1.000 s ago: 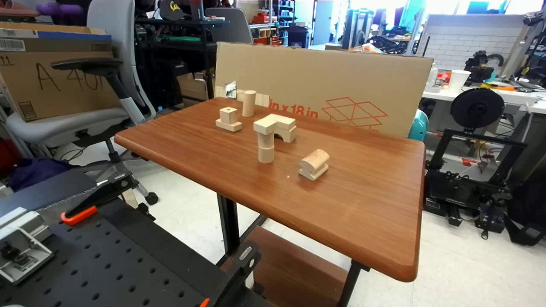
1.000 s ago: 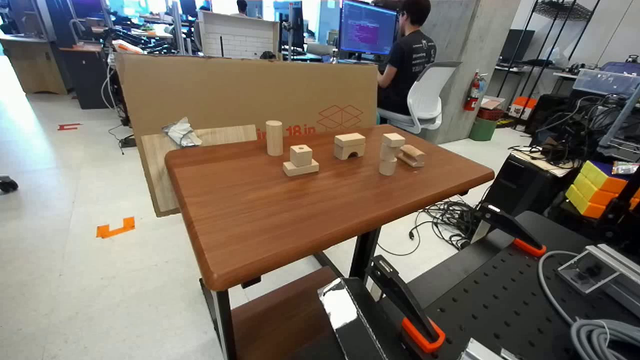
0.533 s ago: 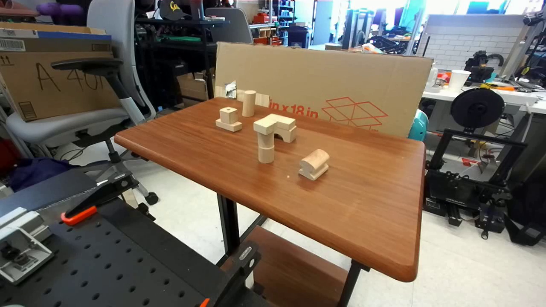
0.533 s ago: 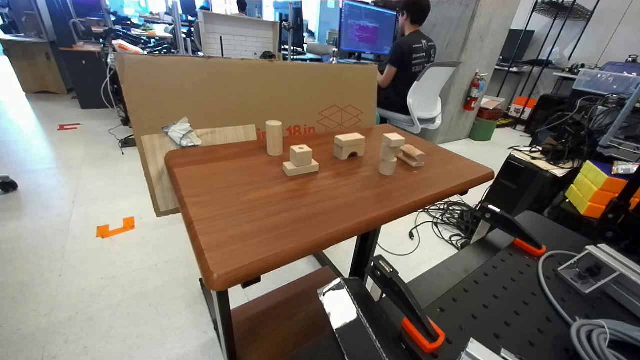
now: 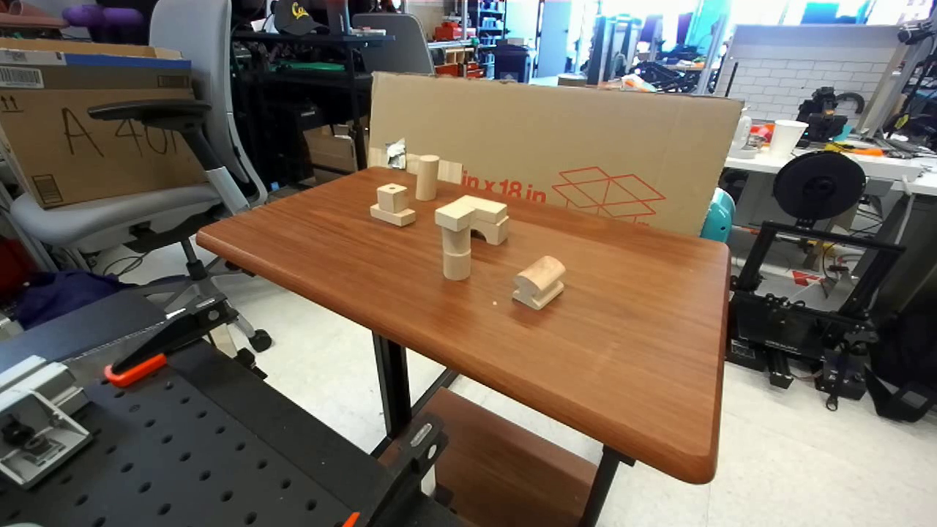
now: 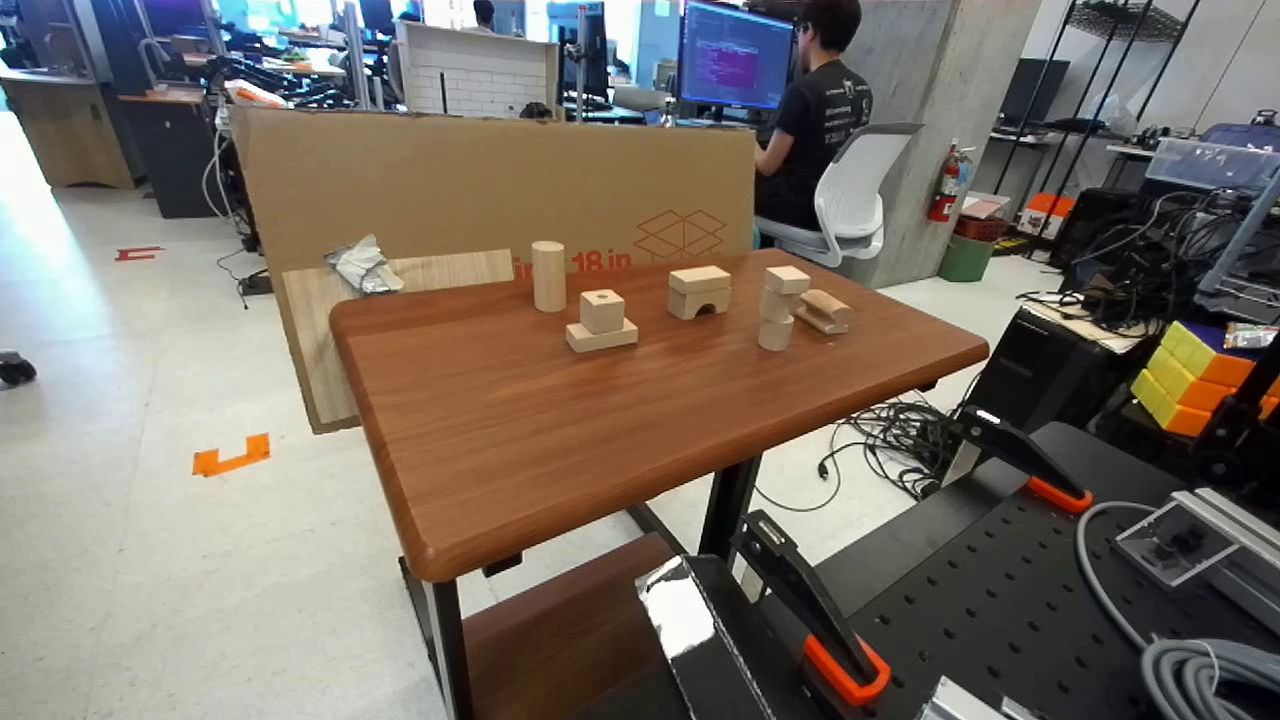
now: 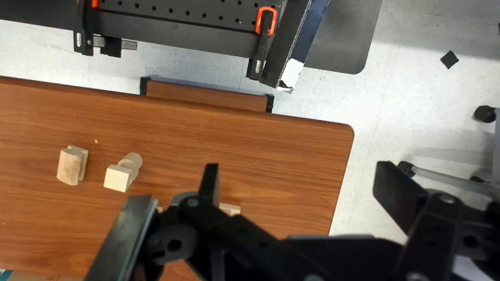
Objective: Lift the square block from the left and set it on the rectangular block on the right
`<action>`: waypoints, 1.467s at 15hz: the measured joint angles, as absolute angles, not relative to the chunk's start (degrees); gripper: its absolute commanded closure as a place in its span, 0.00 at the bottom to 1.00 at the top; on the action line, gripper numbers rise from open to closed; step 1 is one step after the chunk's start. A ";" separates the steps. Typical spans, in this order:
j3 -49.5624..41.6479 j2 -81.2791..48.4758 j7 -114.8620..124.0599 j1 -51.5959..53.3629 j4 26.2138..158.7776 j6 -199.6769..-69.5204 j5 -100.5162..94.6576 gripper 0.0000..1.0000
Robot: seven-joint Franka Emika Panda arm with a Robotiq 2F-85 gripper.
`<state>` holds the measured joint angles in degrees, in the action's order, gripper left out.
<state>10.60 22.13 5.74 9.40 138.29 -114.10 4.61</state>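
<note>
The square block, a small pale wood cube with a hole in its top, shows in both exterior views (image 5: 392,197) (image 6: 602,311). It sits on a flat wood slab (image 5: 399,217) (image 6: 604,337). The rectangular block to its right, a pale flat slab, shows in both exterior views (image 5: 489,208) (image 6: 699,278), lying on an arch block (image 6: 698,302). My gripper (image 7: 298,168) is open and empty above the table in the wrist view, and out of both exterior views. Its left finger mostly hides a pale wood piece (image 7: 230,209); the cube cannot be made out there.
On the table (image 5: 607,359) stand a tall cylinder (image 5: 427,178) behind the cube, a stacked post with a square top (image 5: 456,252) (image 7: 124,171), and a curved-top block (image 5: 540,281) (image 7: 72,166). A cardboard sheet (image 6: 450,190) stands behind the table; a black clamp (image 6: 810,600) is in front.
</note>
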 measured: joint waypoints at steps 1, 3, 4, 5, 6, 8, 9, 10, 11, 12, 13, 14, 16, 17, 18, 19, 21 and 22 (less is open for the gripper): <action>10.61 20.69 6.68 9.32 137.83 -114.49 4.48 0.00; 10.63 16.80 9.08 8.92 136.50 -115.59 3.84 0.00; 10.63 14.47 10.34 8.63 135.74 -116.66 3.57 0.00; 10.62 11.97 11.49 8.25 134.95 -118.25 3.35 0.00; 10.61 9.49 12.39 7.86 134.22 -119.87 2.97 0.00; 10.40 4.51 14.63 7.29 132.67 -123.11 1.29 0.00; 10.20 2.13 15.72 7.14 131.83 -124.43 0.38 0.00; 9.95 -0.15 16.65 7.10 130.99 -125.64 -0.55 0.00; 9.65 -2.38 17.03 7.10 130.11 -126.87 -1.35 0.00; 9.35 -4.32 17.11 7.10 129.34 -127.92 -2.01 0.00; 9.02 -6.19 17.11 7.10 128.53 -128.74 -2.46 0.00; 8.65 -7.95 17.11 7.10 127.74 -129.63 -2.86 0.00; 7.85 -11.07 17.07 7.11 126.18 -131.10 -3.02 0.00; 7.42 -12.48 17.01 7.11 125.40 -131.76 -3.02 0.00; 6.95 -13.83 16.95 7.10 124.54 -132.15 -3.01 0.00; 6.38 -15.18 16.88 7.09 123.65 -132.60 -3.01 0.00; 5.13 -17.60 16.79 7.05 121.95 -133.14 -3.01 0.00; 4.57 -18.73 16.73 7.05 121.17 -133.64 -3.01 0.00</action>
<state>4.57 -18.73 16.73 7.05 121.17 -133.64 -3.01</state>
